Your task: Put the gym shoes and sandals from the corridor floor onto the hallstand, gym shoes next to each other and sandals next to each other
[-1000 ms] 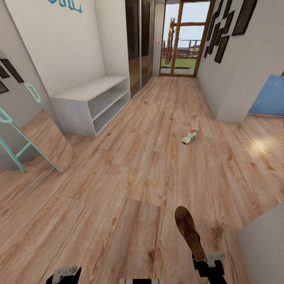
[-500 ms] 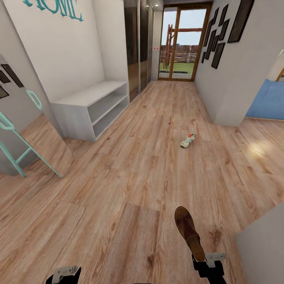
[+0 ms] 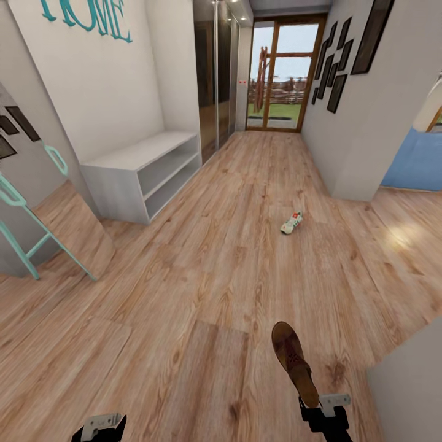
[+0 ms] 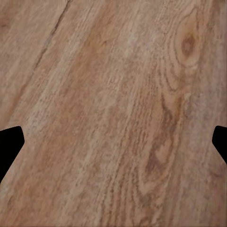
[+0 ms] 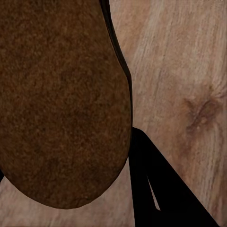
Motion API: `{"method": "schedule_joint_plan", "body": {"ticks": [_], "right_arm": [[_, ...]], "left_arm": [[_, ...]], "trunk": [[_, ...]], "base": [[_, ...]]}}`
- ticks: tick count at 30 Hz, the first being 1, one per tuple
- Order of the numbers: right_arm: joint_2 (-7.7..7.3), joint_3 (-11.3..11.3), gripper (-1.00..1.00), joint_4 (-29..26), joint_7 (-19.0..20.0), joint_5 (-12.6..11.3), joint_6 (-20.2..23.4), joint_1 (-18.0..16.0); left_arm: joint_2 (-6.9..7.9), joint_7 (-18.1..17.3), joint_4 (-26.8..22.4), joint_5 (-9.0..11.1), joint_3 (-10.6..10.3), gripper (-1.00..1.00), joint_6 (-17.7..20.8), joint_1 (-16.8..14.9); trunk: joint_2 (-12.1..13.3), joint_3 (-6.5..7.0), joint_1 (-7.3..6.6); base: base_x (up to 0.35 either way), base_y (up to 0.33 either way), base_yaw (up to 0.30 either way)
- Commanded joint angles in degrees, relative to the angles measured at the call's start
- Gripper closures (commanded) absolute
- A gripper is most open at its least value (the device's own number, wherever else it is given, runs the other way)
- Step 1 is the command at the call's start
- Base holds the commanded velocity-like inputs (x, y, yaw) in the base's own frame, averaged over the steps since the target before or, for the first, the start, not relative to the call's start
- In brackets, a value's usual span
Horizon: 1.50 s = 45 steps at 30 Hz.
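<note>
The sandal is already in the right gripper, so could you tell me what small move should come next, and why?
Probably keep carrying the sandal onward rather than lowering it: the right gripper holds it over bare floor, and the grey bench ahead left lacks upper shelves but is likely the rack.

Home corridor: "HOME" lettering (image 3: 86,15), framed pictures (image 3: 344,49) (plank floor (image 3: 202,245)).

One gym shoe (image 3: 293,223) on plank floor (image 3: 215,258)

Open corridor floor (image 3: 221,258) — 1 gym shoe (image 3: 292,222)
</note>
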Motion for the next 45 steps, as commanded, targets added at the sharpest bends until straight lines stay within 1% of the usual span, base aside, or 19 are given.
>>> {"method": "schedule_joint_plan", "body": {"ticks": [1,8,28,45], "right_arm": [[-0.01,-0.01,1.00,0.05,-0.29,0.37,-0.11,0.01],[-0.01,0.04,1.00,0.05,-0.29,0.37,-0.10,0.03],[-0.01,0.03,1.00,0.05,-0.29,0.37,-0.11,0.03],[-0.01,-0.01,1.00,0.05,-0.29,0.37,-0.09,0.03]], "left_arm": [[-0.03,-0.30,0.04,-0.51,0.49,-1.00,-0.22,-0.04],[0.00,-0.30,0.04,-0.56,0.51,-1.00,-0.22,-0.04],[-0.04,-0.30,0.13,-0.57,0.51,-1.00,-0.22,-0.04],[-0.04,-0.30,0.22,-0.50,0.51,-1.00,-0.22,-0.04]], "trunk": [[-0.02,0.05,-0.01],[-0.02,0.67,-0.01],[-0.02,2.44,-0.01],[-0.02,3.95,-0.01]], "base": [[0.118,0.000,0.000],[0.239,0.000,0.000],[0.330,0.001,0.000],[0.333,0.109,0.000]]}}
